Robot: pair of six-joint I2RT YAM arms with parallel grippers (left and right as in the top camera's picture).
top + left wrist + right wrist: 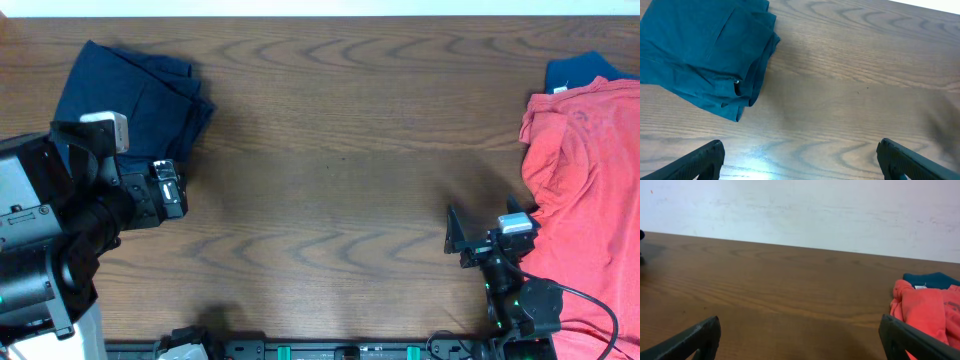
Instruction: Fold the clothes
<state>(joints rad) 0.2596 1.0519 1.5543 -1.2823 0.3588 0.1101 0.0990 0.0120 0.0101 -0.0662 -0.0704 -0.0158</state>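
Observation:
Folded dark navy shorts (140, 95) lie at the far left of the wooden table; they also show in the left wrist view (700, 55), where they look teal. My left gripper (800, 162) is open and empty, over bare wood to the right of the shorts. Its arm (60, 210) covers the shorts' near left edge in the overhead view. A coral-red shirt (585, 200) lies crumpled at the right edge, over a brighter blue garment (585, 68). My right gripper (478, 235) is open and empty, just left of the shirt (927, 312).
A white wall (800, 210) stands behind the table's far edge. The arm bases and a rail (330, 350) run along the front edge. A black cable (590, 305) lies over the red shirt near the right arm.

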